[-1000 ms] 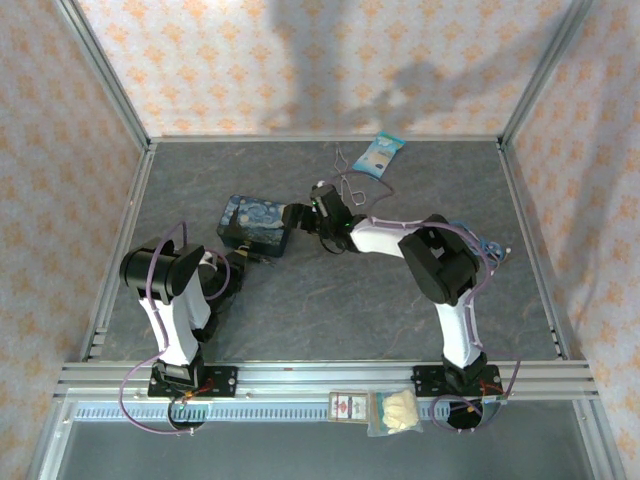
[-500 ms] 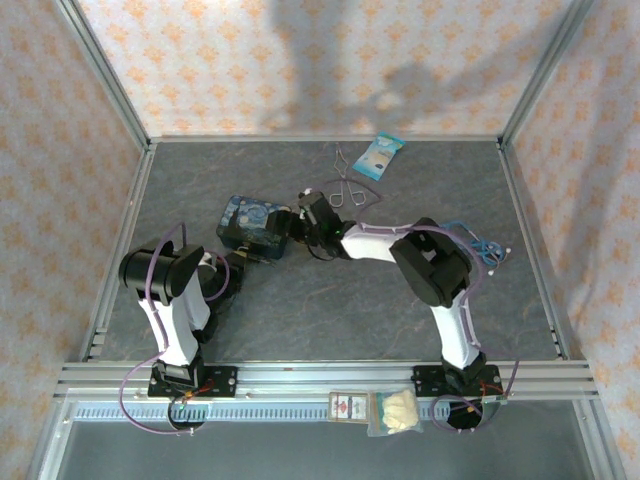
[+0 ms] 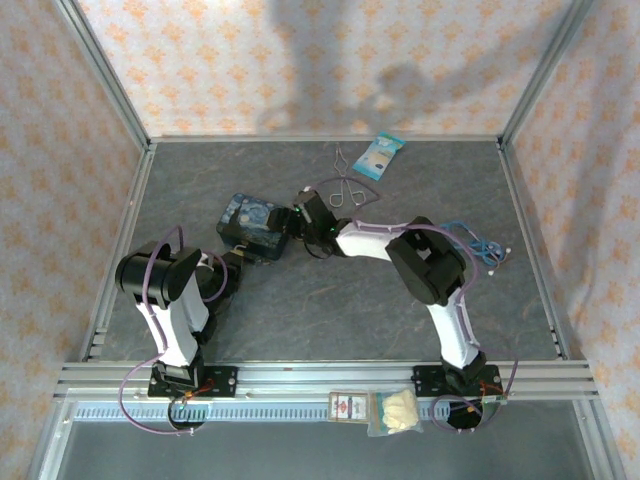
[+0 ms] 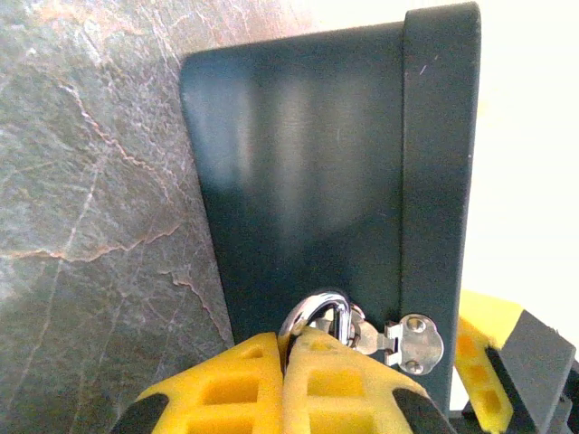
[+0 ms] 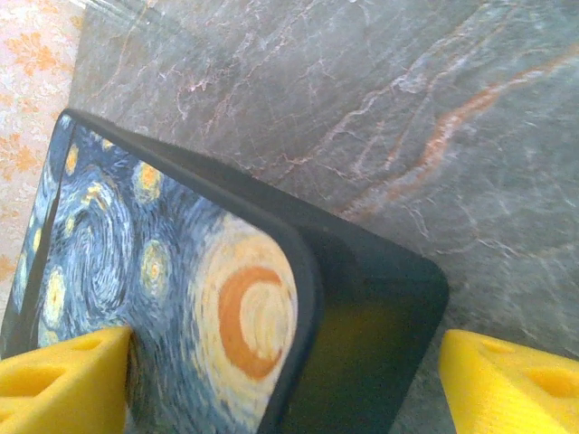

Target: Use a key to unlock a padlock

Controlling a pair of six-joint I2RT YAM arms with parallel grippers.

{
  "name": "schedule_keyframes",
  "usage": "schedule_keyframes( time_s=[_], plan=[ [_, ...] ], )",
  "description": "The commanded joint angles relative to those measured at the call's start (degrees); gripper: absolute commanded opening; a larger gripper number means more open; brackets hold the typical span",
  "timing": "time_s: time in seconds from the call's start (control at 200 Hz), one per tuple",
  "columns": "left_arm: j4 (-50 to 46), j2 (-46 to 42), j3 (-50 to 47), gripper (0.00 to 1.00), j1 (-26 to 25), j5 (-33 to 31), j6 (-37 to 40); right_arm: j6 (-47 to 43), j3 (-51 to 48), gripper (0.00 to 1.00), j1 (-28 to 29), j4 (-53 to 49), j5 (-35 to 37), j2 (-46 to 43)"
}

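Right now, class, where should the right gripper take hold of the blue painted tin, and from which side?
Probably the tin by its bare end facing the right gripper, approached from the robot's right, jaws across its painted lid and underside. The clasp side is taken: the left gripper is shut on the padlock hanging there.

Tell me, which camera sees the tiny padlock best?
The left wrist camera: the padlock's silvery loop pokes out between the left tool's yellow pads. From above it is too small to make out by the tin. The right wrist camera faces the tin's painted lid.
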Motion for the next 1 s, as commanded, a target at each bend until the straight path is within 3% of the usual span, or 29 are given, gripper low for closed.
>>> schedule_keyframes(
  time_s=[0.0, 0.495, 0.871, 0.996],
  plan=[
    [12.6, 0.1, -0.9, 0.00, 1.8, -7.1, -1.0, -2.1, -5.3, 0.82, -3.4, -11.8, 9.9, 0.9],
    [12.6, -2.8, -2.1, 0.00, -2.5, -20.3, -8.7, 1.5, -4.9, 0.79, -1.8, -9.5, 8.3, 1.8],
    [12.7, -1.9, -0.6, 0.00, -2.2, -15.7, -6.7, -1.3, -3.1, 0.78, -1.9, -10.7, 8.5, 1.7],
    [12.7, -1.3, 1.8, 0.00, -1.3, -9.5, -5.3, -4.8, -2.0, 0.80, -2.4, -11.2, 7.9, 2.2]
  ],
)
